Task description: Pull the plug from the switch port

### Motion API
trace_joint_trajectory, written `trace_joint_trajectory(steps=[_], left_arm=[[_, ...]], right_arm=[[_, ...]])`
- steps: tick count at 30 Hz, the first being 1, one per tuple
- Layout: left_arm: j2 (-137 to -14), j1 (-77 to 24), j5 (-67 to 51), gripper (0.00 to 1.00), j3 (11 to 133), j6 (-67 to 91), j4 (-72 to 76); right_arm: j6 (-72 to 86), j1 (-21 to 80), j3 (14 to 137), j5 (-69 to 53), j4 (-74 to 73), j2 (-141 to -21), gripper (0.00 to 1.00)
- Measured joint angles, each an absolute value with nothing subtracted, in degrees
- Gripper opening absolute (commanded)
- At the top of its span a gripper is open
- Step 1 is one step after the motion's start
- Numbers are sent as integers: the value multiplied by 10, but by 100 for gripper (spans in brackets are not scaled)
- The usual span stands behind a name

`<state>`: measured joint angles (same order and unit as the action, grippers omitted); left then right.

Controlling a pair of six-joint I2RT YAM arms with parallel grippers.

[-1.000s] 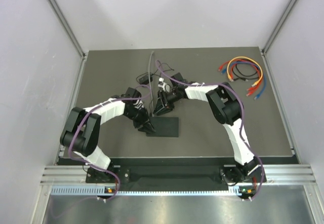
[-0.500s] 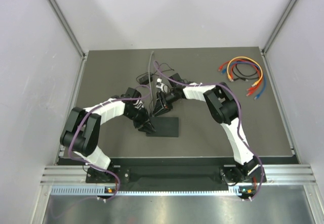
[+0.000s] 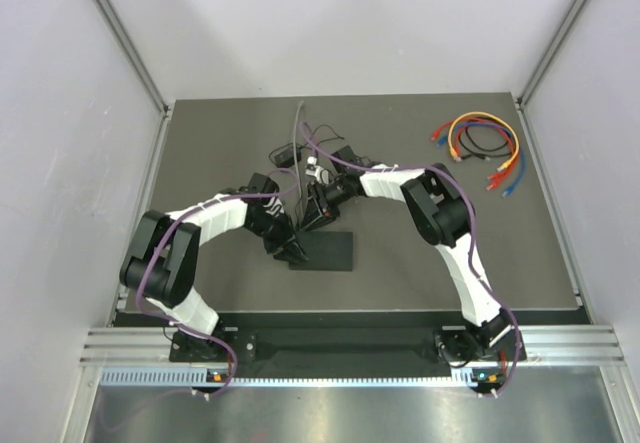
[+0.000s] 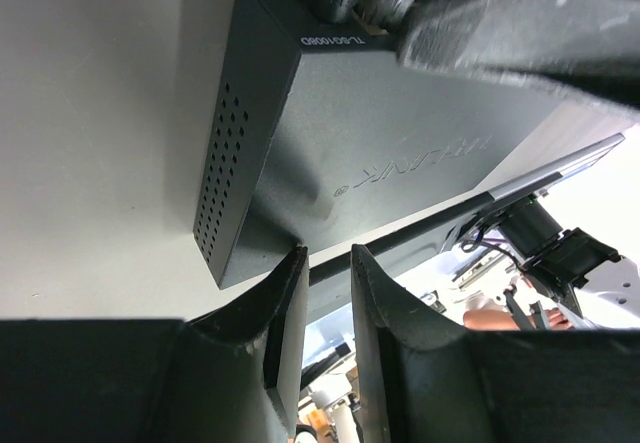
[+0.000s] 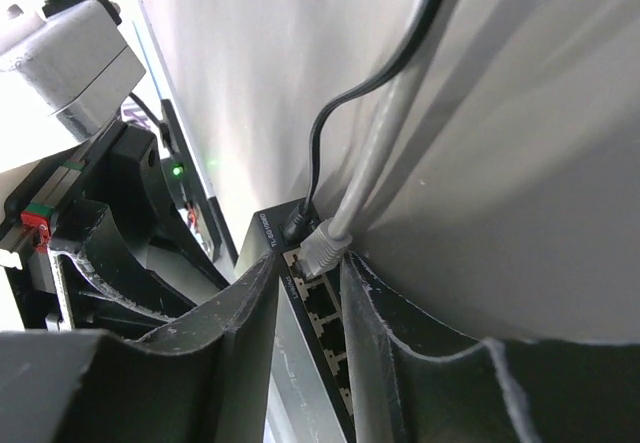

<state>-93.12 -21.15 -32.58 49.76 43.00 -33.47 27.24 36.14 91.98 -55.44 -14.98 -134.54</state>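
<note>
The black switch (image 3: pixel 325 251) lies flat on the dark mat; in the left wrist view (image 4: pixel 400 133) its vented side shows. A grey plug (image 5: pixel 322 247) on a grey cable (image 3: pixel 300 153) sits in the end socket of its far edge, beside a black power plug (image 5: pixel 296 226). My right gripper (image 3: pixel 308 219) is at that edge, slightly open, and its fingertips (image 5: pixel 262 268) straddle the grey plug without clamping it. My left gripper (image 3: pixel 290 250) is at the switch's left end. Its jaws stand a narrow gap apart with nothing between them, and one fingertip (image 4: pixel 293 259) touches the switch's near edge.
A bundle of coloured patch cables (image 3: pixel 482 143) lies at the back right of the mat. A small black adapter (image 3: pixel 283 153) with thin wires lies behind the arms. Grey walls close in the left, right and back.
My right gripper has moved a little left and toward the switch's far edge, closing in round the grey plug. The left gripper and the switch have not moved.
</note>
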Motion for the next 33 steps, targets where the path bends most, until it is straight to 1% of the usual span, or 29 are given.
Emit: trace_joint_trajectory(steps=[1,2,5,9,10,11,13,16,19,21,22,27,29,33], left_arm=[[-932,-211,-326,30,498,430,-335],[-933,-211,-326,30,499,430,-335],[-933,-211,-328,30,499,430,-336],[-934,-211,-328,30,500,429,-337],[-934,-212,-328,30,500,429,-338],[-934,-211,-329,30,500,429,-341],[-934,-212,-330,30,500,429,-343],[-934,-212,-330,30,500,429,-343],[-934,-212,-330,30,500,429,-344],[-935,-212,-330,30,500,429,-344],[-935,-212,-330,30,500,429,-344],[-938,-212,-332,30,501,429,-347],[-942,-211,-332,30,504,429,-351],[-947,-211,-336,29,506,430,-357]], right_arm=[[270,363,921,-554,-152,-1345,36],[270,364,922,-555,-155,-1345,35],[265,365,926,-552,-161,-1345,31],[274,366,921,-552,-152,-1345,24],[283,366,915,-556,-141,-1345,24],[294,365,906,-563,-125,-1345,17],[309,365,898,-566,-107,-1346,13],[327,365,891,-574,-87,-1349,14],[343,364,885,-581,-74,-1352,12],[343,364,886,-580,-77,-1352,1],[342,364,887,-579,-80,-1352,0],[353,364,888,-571,-82,-1352,0],[383,364,859,-558,-45,-1340,0],[484,365,771,-506,79,-1299,0]])
